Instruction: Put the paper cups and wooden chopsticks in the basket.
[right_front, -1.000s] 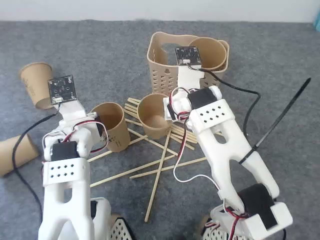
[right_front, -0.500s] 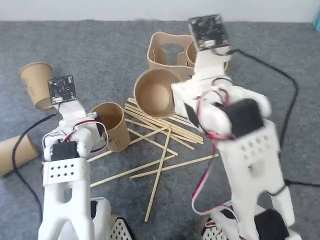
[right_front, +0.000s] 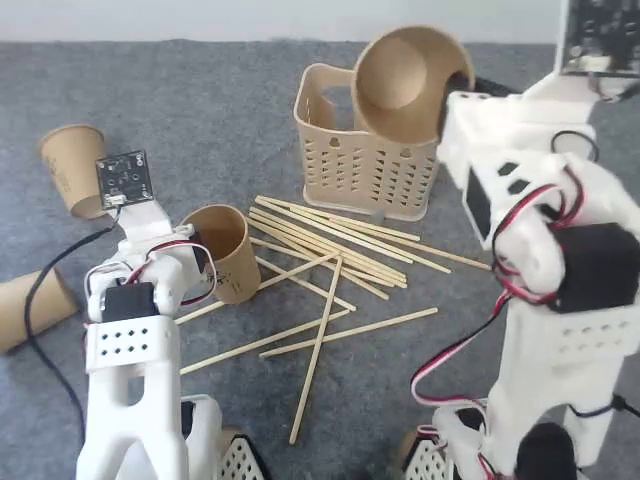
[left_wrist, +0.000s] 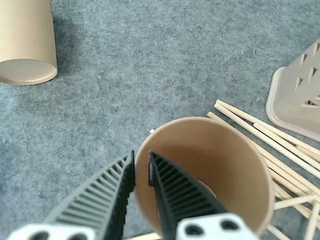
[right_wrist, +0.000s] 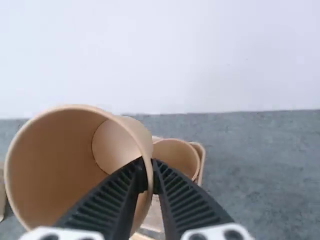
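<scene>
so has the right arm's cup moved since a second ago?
Yes. The paper cup, pinched by the right gripper, rose from beside the chopsticks to above the basket rim.

Both arms are white printed plastic with perforated plates — the left arm carries a square black circuit board at its 12 o'clock end. Red, white and black wires loop over the right arm, around black servos. The left gripper and right gripper are black and ribbed.

Grey carpet runs back to a plain white wall.
</scene>
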